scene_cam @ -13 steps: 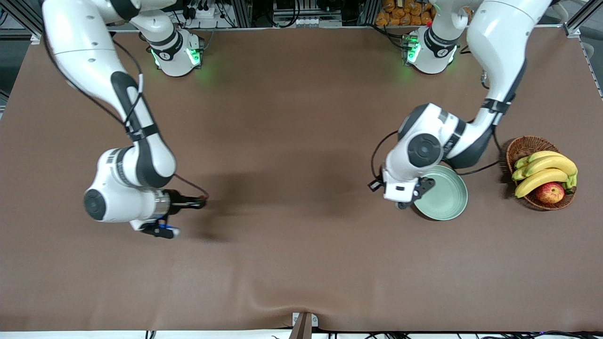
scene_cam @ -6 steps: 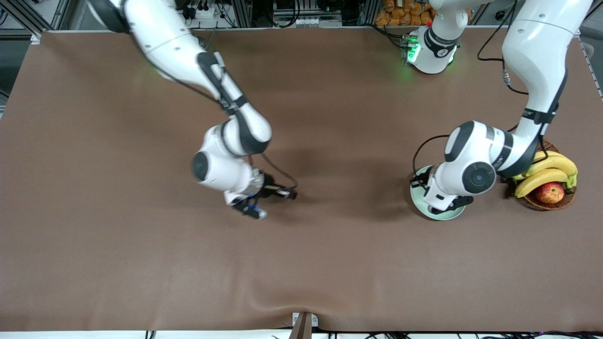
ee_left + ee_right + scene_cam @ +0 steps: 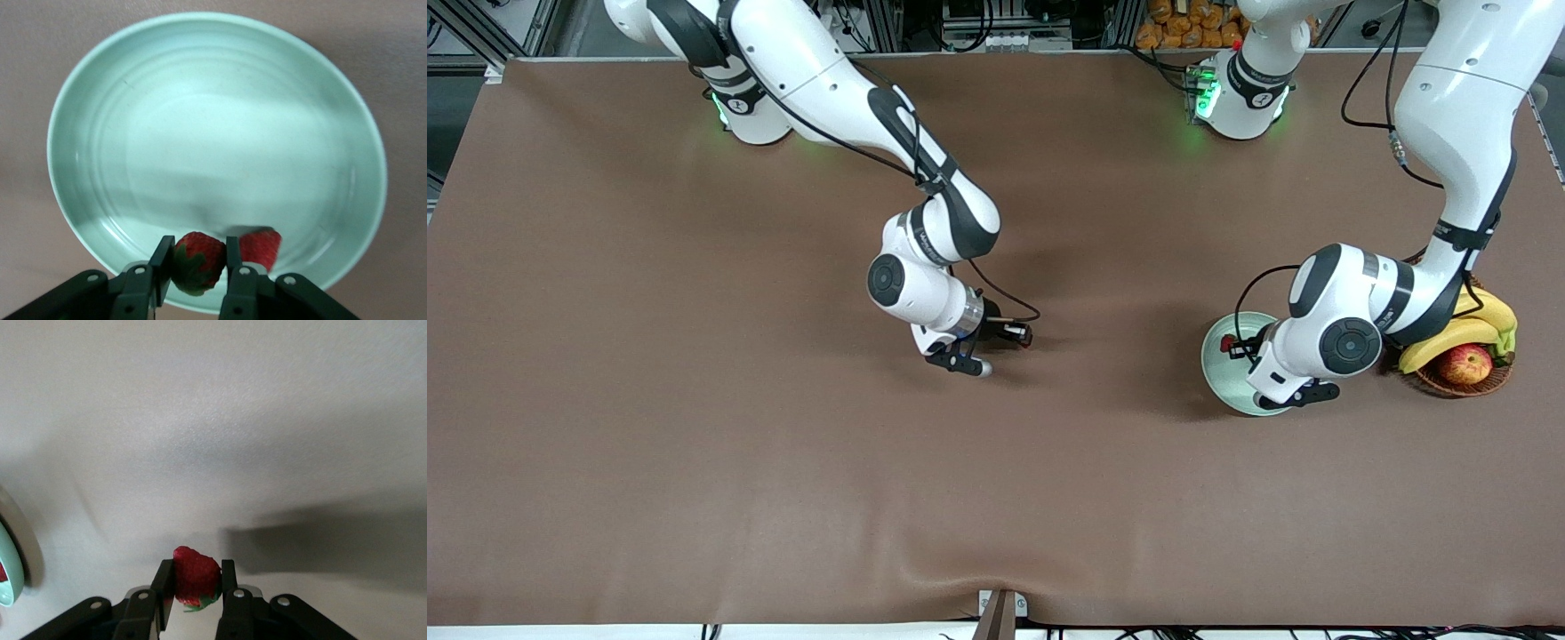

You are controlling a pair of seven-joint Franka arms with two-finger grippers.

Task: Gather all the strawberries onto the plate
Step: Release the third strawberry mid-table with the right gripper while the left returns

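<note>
we see the left gripper (image 3: 197, 280) over the plate (image 3: 1218, 373) near the bench's left-arm edge, clamped on one strawberry (image 3: 197, 261), another strawberry (image 3: 261, 247) lying in the plate. the right gripper (image 3: 193, 600) hangs over mid-bench, pinching a third strawberry (image 3: 195, 577).

Front camera: high, across the surface (image 3: 694, 498) from the arm bases, covering all of it. Left wrist camera: close above the plate (image 3: 100, 87), looking down. Right wrist camera: low over mid-surface; plate (image 3: 8, 587) rim shared with both others.
</note>
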